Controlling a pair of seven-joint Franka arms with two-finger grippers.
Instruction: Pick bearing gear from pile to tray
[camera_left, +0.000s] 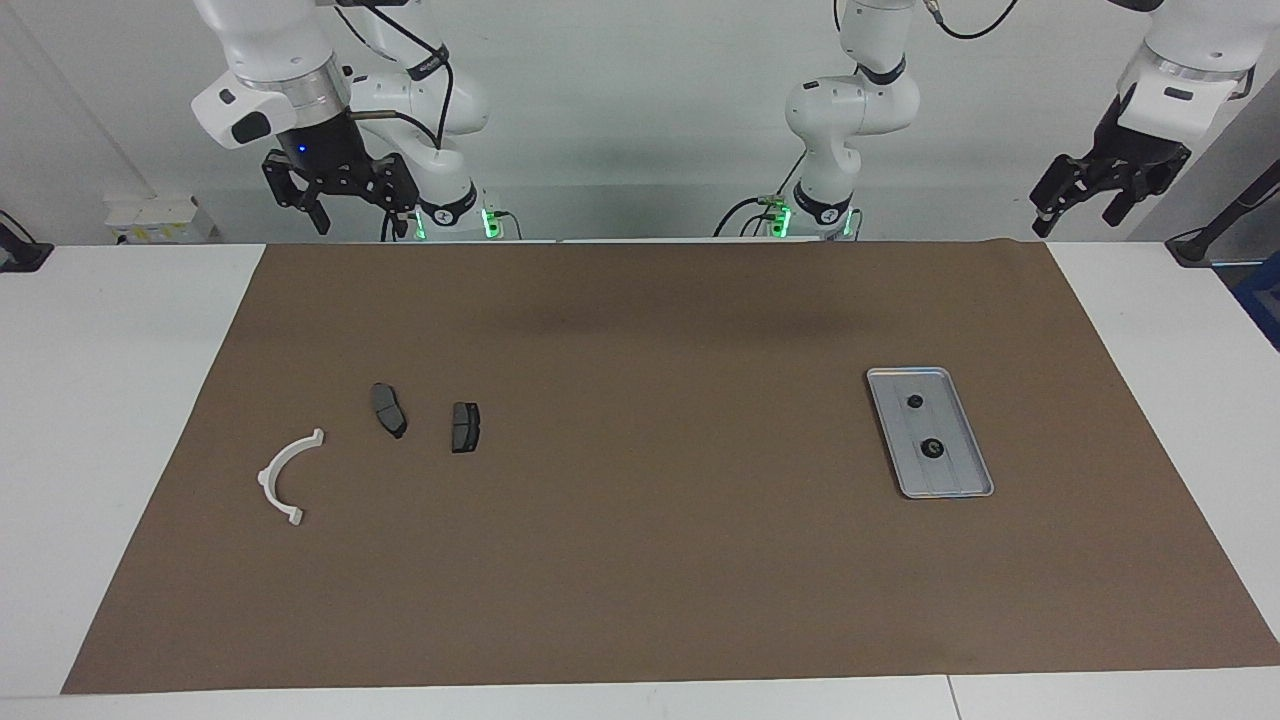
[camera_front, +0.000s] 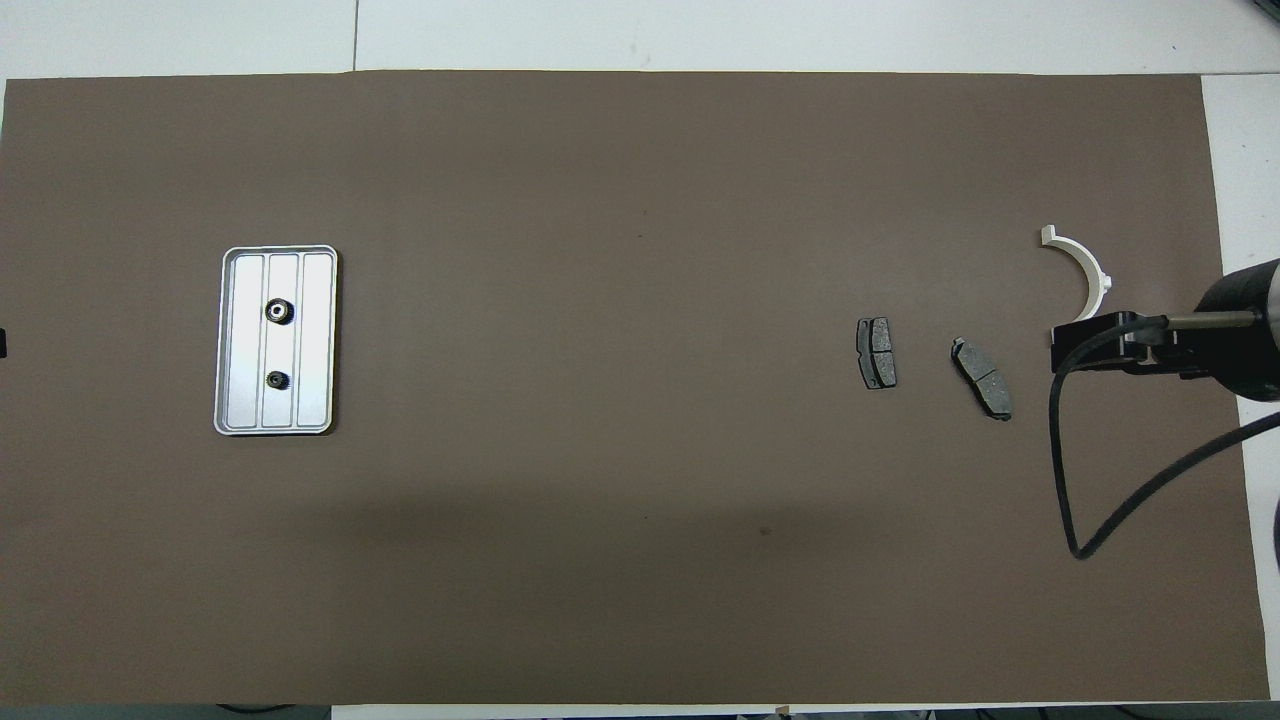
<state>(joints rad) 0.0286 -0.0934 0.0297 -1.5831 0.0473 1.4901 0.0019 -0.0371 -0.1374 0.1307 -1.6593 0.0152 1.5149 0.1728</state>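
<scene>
The silver ribbed tray lies toward the left arm's end of the table and also shows in the overhead view. Two small black round gears lie in it. The pile lies toward the right arm's end: a white half-ring bracket and two dark grey brake pads. No black round piece shows among them. My right gripper hangs open and empty, high over the mat beside the pile. My left gripper hangs open and empty, high by the middle of the table's edge at its own end.
A brown mat covers most of the white table. In the overhead view, the right hand and its black cable overlap the mat beside the bracket and the pads.
</scene>
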